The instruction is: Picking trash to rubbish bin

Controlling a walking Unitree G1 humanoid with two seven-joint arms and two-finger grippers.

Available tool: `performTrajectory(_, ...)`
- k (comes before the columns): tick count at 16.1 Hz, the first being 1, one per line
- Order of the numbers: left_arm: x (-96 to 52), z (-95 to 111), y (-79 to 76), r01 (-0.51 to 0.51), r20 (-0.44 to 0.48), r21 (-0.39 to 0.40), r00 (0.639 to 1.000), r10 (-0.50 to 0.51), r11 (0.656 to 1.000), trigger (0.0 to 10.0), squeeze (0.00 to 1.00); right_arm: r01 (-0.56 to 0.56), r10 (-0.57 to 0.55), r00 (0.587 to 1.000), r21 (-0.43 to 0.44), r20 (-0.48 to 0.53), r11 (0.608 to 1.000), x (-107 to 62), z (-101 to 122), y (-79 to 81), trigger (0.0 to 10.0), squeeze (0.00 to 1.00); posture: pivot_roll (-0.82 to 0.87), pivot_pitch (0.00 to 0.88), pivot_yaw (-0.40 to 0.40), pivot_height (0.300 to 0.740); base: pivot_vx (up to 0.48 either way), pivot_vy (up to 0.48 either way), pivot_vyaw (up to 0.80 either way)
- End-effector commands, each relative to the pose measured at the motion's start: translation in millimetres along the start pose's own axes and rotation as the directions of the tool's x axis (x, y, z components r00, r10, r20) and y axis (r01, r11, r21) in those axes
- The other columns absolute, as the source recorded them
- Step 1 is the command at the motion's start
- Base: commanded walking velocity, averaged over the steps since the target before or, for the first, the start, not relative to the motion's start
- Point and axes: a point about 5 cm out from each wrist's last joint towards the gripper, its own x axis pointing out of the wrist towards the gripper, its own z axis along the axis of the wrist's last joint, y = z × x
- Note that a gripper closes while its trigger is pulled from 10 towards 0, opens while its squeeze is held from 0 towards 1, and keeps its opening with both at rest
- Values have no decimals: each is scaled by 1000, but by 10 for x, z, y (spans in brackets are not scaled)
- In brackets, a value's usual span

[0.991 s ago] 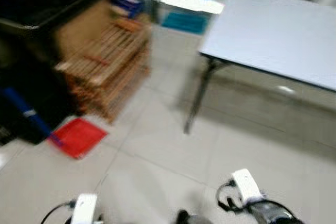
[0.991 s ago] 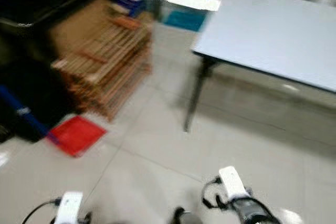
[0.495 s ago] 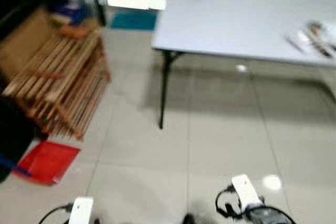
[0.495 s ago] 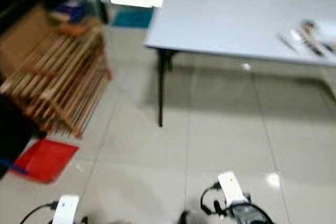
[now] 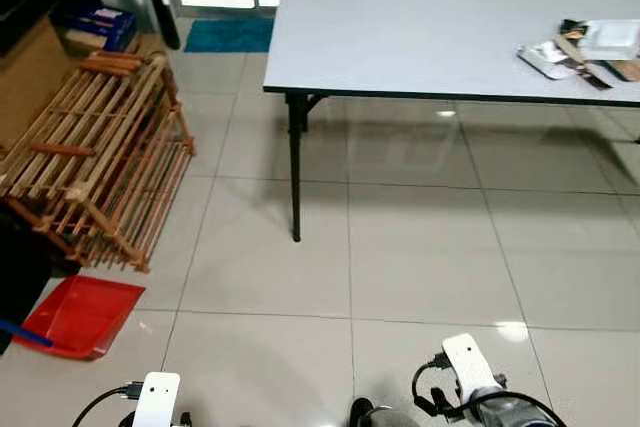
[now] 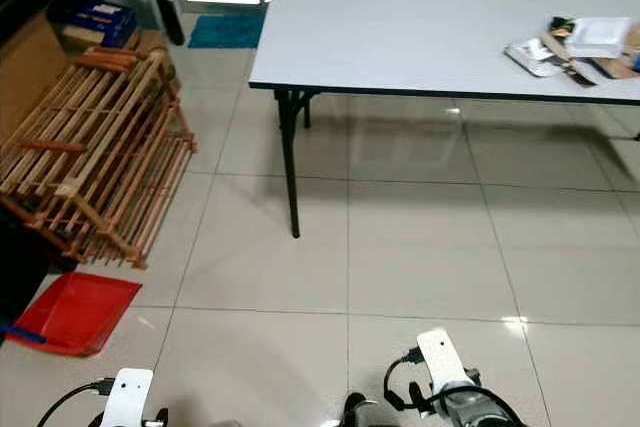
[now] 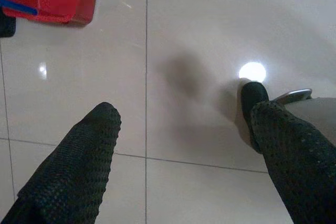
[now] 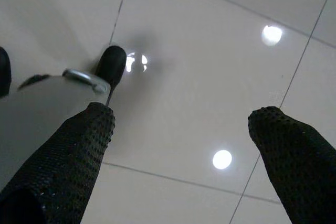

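Trash [image 5: 585,47], a loose heap of wrappers and paper, lies at the far right end of the grey table [image 5: 420,22], well ahead of both arms and to the right, so the right gripper [image 8: 184,145] is nearer. Both it and the left gripper [image 7: 178,150] hang low over the floor tiles [image 5: 400,247], fingers spread and empty.

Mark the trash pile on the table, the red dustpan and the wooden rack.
trash pile [image 5: 585,47]: left eye view, middle of the wrappers on the table's far right.
red dustpan [image 5: 80,315]: left eye view, centre of its red pan.
wooden rack [image 6: 95,162]: right eye view, middle slats.
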Motion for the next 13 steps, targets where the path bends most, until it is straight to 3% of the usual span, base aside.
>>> performTrajectory(1,-9,-54,6,-5,-18,11,1000,5,1000,10000,0,-5,5,1000,-18,-9,1000,-1,-30,11,10000,0,31,121,5,740,0,0,0)
performTrajectory(3,-10,-58,-4,5,-22,7,1000,-5,1000,10000,0,-4,4,1000,-21,-10,1000,-1,-30,6,10000,0,30,123,4,740,0,-197,0)
performTrajectory(13,-14,-83,-38,19,-36,-11,999,-19,1000,10000,0,-2,1,1000,-43,-16,999,-7,-53,-25,10000,0,27,126,1,740,0,-459,0)
